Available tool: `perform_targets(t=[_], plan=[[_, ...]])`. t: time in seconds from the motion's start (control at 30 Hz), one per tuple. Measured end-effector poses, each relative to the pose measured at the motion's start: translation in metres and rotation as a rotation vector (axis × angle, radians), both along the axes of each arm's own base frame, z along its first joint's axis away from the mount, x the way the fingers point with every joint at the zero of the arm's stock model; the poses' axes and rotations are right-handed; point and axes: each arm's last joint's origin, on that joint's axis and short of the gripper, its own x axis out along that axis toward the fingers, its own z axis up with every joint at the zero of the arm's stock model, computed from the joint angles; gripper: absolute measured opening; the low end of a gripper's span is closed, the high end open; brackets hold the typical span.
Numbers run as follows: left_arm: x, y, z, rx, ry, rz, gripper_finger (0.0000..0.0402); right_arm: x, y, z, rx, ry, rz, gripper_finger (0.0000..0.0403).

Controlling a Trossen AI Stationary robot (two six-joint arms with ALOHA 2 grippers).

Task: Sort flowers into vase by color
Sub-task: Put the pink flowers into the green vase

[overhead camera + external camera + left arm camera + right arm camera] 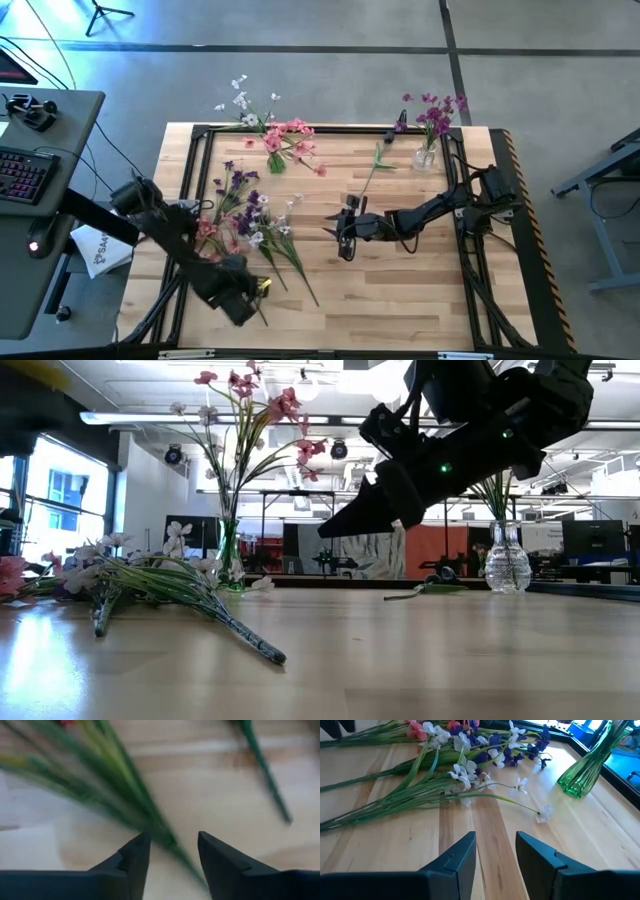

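A loose pile of flowers (pixel 243 212) with pink, white and purple blossoms lies on the table's left half, stems pointing toward the near edge. My left gripper (pixel 172 845) hangs open over those stem ends (pixel 262 290), pointing down, with green stems (pixel 165 837) running between its fingers. My right gripper (pixel 343 232) hovers open and holds nothing at the table's middle, facing the pile (pixel 470 755). A green vase (pixel 275 160) with pink and white sprigs stands far left. A clear vase (pixel 425 156) with purple sprigs stands far right. My left gripper comes from above at the pile's stem ends (pixel 172 847), one finger (pixel 132 857) on each side of the green stems, which lie on the table. Whether the fingers touch the stems, I cannot tell.
A single green sprig (pixel 375 170) lies on the table beside the clear vase. One long stem (pixel 262 648) reaches out from the pile toward the near edge. A black frame (pixel 190 180) runs around the tabletop. A desk with a keyboard (pixel 25 175) stands off to the left.
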Motion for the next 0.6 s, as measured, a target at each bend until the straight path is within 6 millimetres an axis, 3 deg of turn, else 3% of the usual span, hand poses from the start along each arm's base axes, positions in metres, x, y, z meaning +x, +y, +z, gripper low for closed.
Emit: perform_targets(t=[0.2,0.47,0.6], plan=[[0.014,0.014,-0.001,-0.084,0.091,0.037,0.0173,0.000,0.001,0.000,0.008,0.002,0.017,0.0133],[0.006,0.007,-0.002,-0.126,0.133,0.063,0.0157,0.000,0.001,0.000,0.011,0.002,0.022,0.0133],[-0.001,0.015,-0.013,-0.083,0.160,0.075,0.0153,0.000,0.001,0.000,0.020,0.000,0.018,0.0133]])
